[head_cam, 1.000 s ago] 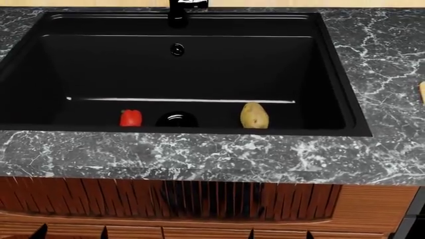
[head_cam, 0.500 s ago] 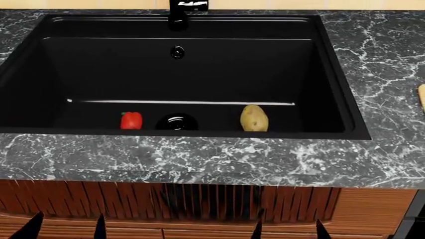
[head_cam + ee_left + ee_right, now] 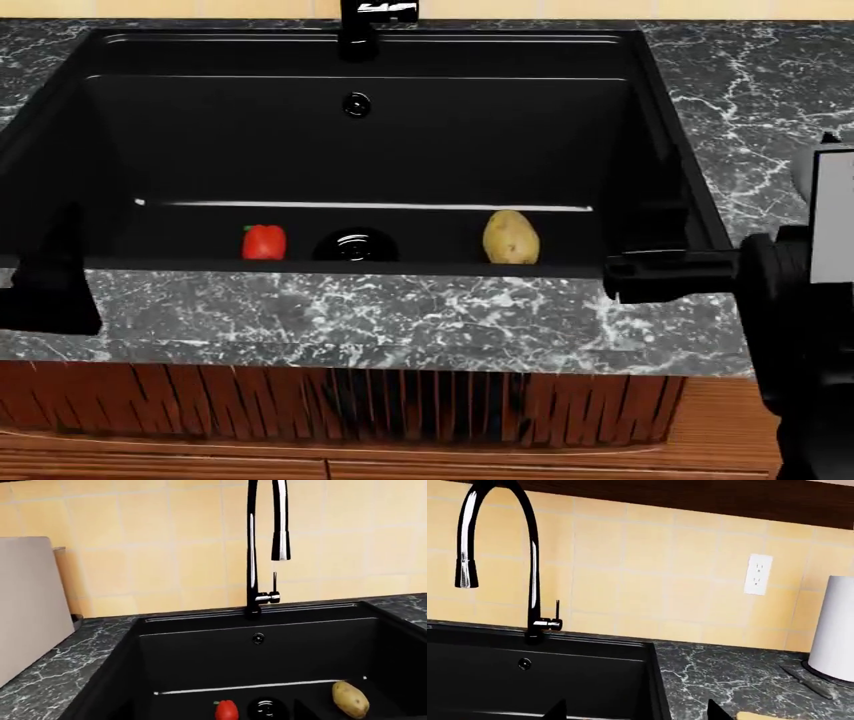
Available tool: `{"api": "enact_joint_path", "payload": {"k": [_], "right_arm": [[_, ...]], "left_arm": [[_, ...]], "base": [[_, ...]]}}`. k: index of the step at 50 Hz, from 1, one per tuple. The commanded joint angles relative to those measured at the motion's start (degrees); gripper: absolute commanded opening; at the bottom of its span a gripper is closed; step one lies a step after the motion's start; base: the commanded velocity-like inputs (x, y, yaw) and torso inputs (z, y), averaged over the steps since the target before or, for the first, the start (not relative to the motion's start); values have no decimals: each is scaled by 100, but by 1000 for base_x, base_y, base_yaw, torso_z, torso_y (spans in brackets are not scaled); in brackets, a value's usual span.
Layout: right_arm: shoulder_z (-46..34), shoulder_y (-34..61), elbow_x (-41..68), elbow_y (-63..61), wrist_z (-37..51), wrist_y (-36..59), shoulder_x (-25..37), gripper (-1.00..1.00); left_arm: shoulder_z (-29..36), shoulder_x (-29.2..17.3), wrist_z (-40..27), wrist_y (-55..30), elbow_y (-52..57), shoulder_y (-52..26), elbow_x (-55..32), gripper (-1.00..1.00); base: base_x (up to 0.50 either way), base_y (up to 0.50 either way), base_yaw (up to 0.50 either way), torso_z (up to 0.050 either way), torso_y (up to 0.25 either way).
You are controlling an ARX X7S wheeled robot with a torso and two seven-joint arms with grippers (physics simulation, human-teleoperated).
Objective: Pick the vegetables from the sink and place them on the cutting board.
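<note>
So neither arm has reached in yet. Going left to right: the left gripper (image 3: 54,285) is a dark blur at the counter edge, can't tell its jaws. Inside the deep matte black sink (image 3: 360,150) sit 2 veggies on the floor, the glossy red bell pepper (image 3: 264,241) left of the round drain (image 3: 355,243), the oval tan potato (image 3: 511,236) right of it. The right gripper (image 3: 634,711) has its jaws apart; I'd drop it straight down over the potato, clear of the sink's near wall. The pale wooden cutting board (image 3: 760,715) barely shows.

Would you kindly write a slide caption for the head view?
Red pepper and potato sit apart on the black sink floor, either side of the drain.
</note>
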Motion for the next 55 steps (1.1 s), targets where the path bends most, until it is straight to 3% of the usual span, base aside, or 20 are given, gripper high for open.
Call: {"api": "enact_joint_path", "payload": {"k": [1,7,14,22,55], "right_arm": [[-81,1633,376,484,-406,1226,502,100],[-644,2271,181,1824,-862,800,642,100],[-523,2534,281,2029,-763,1150,518,100],[-432,2238,309,1832,-682,1289,616,100],[-660,2305,485,1524,-593,1648,587,100]], "left_arm": [[-164,-450,142,-1465,-147,-1512,-318,100],[353,-801,285,-1480,-972,-2482,-144,100],[307,-868,407,-1554,-1587,-2788,-161,100],[545,-962,478,-1449,-1763,-2899,-108,100],[630,-1117,480,-1647,-1554,-2919,-224,100]], "base": [[0,0,0,0,0],[0,0,0,0,0],[0,0,0,0,0],[87,0,0,0,0],[486,5,0,0,0]]}}
